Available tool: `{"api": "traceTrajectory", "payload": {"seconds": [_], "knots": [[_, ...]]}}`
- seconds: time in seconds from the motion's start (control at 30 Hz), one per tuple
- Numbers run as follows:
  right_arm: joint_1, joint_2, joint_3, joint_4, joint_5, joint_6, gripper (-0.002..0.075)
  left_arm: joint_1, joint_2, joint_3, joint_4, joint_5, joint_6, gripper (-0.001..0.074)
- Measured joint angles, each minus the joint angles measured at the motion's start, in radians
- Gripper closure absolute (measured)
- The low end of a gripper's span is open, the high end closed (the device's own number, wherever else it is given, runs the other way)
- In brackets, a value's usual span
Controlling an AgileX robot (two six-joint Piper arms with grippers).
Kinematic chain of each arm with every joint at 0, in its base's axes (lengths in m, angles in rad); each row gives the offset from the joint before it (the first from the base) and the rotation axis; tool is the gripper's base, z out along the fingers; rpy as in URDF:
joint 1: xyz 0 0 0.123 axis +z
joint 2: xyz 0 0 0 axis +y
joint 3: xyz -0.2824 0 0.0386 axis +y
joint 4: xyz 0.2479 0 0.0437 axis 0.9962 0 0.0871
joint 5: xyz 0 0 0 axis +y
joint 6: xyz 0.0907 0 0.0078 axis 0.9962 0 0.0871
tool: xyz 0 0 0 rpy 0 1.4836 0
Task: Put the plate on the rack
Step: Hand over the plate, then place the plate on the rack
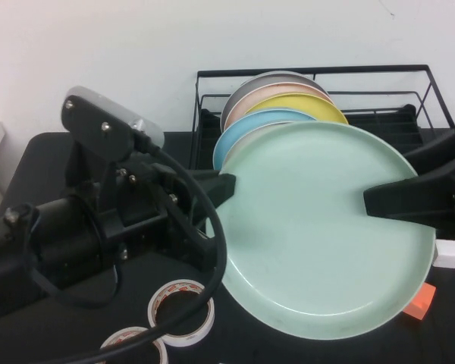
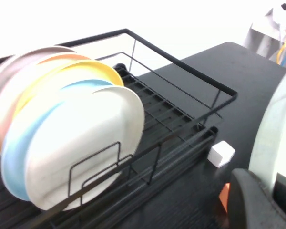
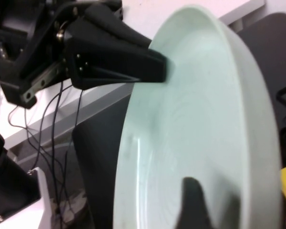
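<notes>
Under my arms lies a flat black table with a matte, faintly grained top, and behind it a plain white wall fills the background.

My left gripper reaches in from the left and is pinched on the left rim of the plate. My right gripper comes in from the right and is closing on the opposite rim, while the plate hangs from my left claw, off the table and tilted toward the camera. It is round, pale mint-green, glossy and plain, with a shallow raised rim. In the right wrist view its smooth face curves away toward my left gripper, whose black, wedge-shaped finger lies against the far rim.

Just behind my claws stands the rack, a rectangle of thin black wire with tall railed sides and a slotted base. In it, beyond my left gripper, a row of plates stands on edge: a white plate nearest, then a light blue plate, a yellow plate, a pinkish plate and a grey plate at the back.

Below my right gripper a small white block and an orange block rest on the table. Below my left gripper lie two rolls of tape, white with red print.
</notes>
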Motion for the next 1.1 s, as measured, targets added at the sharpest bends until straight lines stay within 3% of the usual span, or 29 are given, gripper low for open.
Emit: {"api": "traceTrajectory", "payload": {"seconds": [0.1,0.23,0.4,0.63,0.73,0.93,1.0,1.1], "knots": [[0.001,0.013,0.0,-0.002,0.007,0.01,0.0374,0.0,0.014,0.0,0.0,0.024,0.0,0.073],[0.001,0.016,0.0,-0.003,0.005,0.017,0.0581,0.0,0.037,-0.01,0.002,0.039,0.002,0.0729],[0.001,0.018,0.0,-0.011,-0.026,0.006,0.0596,0.0,0.041,-0.018,0.003,0.053,-0.001,0.0674],[0.001,0.018,0.0,-0.013,-0.055,-0.097,0.0605,-0.002,0.037,-0.018,0.003,0.054,-0.018,0.0335],[0.001,0.018,-0.002,-0.013,-0.121,-0.159,0.0605,-0.002,0.004,-0.018,0.003,-0.003,-0.019,0.0285],[0.001,0.018,-0.064,-0.013,-0.224,-0.346,0.0605,0.0,-0.139,-0.018,-0.01,-0.227,-0.031,0.0321],[0.001,0.023,-0.109,-0.013,-0.227,-0.421,0.0605,0.0,-0.193,-0.014,-0.017,-0.292,-0.049,0.0385],[0.001,0.049,-0.193,-0.003,-0.23,-0.499,0.0605,0.0,-0.275,0.027,-0.026,-0.353,-0.063,0.058]]}}
